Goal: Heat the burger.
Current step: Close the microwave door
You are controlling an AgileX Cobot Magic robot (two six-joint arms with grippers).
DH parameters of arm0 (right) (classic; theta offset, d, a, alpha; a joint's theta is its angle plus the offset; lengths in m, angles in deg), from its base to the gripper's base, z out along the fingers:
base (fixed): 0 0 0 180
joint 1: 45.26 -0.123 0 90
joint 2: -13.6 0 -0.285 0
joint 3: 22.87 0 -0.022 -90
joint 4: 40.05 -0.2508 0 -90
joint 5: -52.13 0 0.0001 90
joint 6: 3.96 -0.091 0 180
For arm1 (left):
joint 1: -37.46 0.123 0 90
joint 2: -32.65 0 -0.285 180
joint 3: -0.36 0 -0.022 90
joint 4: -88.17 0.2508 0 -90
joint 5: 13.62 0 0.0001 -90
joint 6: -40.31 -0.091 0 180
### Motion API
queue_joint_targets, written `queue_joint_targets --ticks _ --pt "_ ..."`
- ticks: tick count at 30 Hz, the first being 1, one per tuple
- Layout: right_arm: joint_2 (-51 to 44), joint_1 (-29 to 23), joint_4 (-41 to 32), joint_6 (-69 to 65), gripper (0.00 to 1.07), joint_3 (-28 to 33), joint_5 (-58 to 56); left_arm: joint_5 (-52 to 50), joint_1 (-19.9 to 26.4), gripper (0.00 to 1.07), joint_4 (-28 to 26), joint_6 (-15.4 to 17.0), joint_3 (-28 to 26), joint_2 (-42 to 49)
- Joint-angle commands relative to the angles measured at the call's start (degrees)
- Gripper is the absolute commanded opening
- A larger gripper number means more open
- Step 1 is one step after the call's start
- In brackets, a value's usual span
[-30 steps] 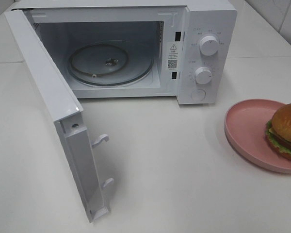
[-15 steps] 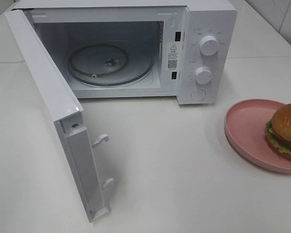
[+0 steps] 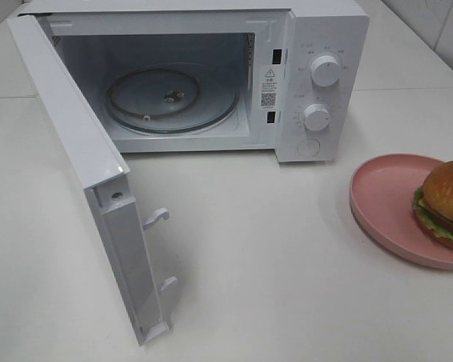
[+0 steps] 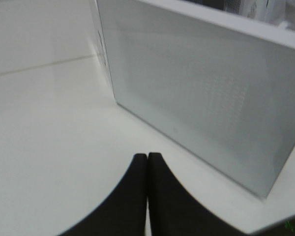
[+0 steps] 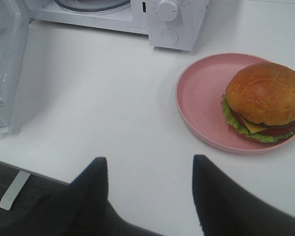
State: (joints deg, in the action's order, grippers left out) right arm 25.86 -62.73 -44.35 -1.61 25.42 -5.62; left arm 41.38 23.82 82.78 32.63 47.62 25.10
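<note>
Burger [image 3: 447,202] with a golden-brown bun, green lettuce, yellow cheese and red tomato sits on the far right part of a pink plate [image 3: 385,197], at the right edge of the high view, and it is partly cut by this edge. The plate lies on the white table [image 3: 272,256], to the right of the white microwave [image 3: 321,83] and a little nearer to the camera. The microwave door [image 3: 83,166] stands wide open to the left, and inside the cavity the round glass turntable [image 3: 170,98] is visible with nothing on it. Two round knobs [image 3: 325,70] are on the front panel, one above the other. In the right wrist view the right gripper [image 5: 150,169] has its dark fingers spread apart with nothing between them, near the table edge and apart from the plate. In the left wrist view the left gripper [image 4: 147,160] has its fingers pressed together, holding nothing, close to the outer face of the open door.
</note>
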Motion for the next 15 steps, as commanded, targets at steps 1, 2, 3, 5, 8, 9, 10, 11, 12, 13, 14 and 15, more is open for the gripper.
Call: queue_joint_targets --ticks 1,2,3,5,8,9,10,11,12,13,14,15 --pt "-0.3 0.2 0.2 0.5 0.52 0.1 0.3 -5.0 0.2 0.00 -0.4 -0.2 -0.5 0.2" --pt "-0.3 0.2 0.2 0.5 0.52 0.1 0.3 -6.9 0.2 0.00 -0.4 -0.9 -0.4 -1.7" --pt "-0.3 0.2 0.2 0.5 0.52 0.1 0.3 -6.9 0.2 0.00 -0.4 -0.9 -0.4 -1.7" --pt "-0.3 0.2 0.2 0.5 0.52 0.1 0.3 -9.4 0.2 0.00 -0.8 -1.8 -0.4 -6.4" --pt "-0.3 0.2 0.2 0.5 0.52 0.1 0.3 -11.3 0.2 0.00 -0.8 -1.8 -0.4 -9.7" --pt "-0.3 0.3 0.2 0.5 0.52 0.1 0.3 -13.5 0.2 0.00 -1.3 -1.8 -0.4 -13.1" --pt "-0.3 0.7 0.2 0.5 0.52 0.1 0.3 -14.8 0.2 0.00 -1.5 -1.8 -0.4 -15.0" --pt "-0.3 0.7 0.2 0.5 0.52 0.1 0.3 -14.8 0.2 0.00 -1.5 -1.8 -0.4 -15.0" --pt "-0.3 2.2 0.2 0.5 0.52 0.1 0.3 -17.6 0.2 0.00 -1.9 -1.8 -0.4 -18.4" --pt "-0.3 2.2 0.2 0.5 0.52 0.1 0.3 -17.6 0.2 0.00 -1.9 -1.8 -0.4 -18.4" --pt "-0.3 4.8 0.2 0.5 0.52 0.1 0.3 -20.2 0.2 0.00 -2.3 -1.8 -0.4 -22.4" --pt "-0.3 6.2 0.2 0.5 0.52 0.1 0.3 -21.7 0.2 0.00 -2.3 -1.8 -0.4 -24.4"
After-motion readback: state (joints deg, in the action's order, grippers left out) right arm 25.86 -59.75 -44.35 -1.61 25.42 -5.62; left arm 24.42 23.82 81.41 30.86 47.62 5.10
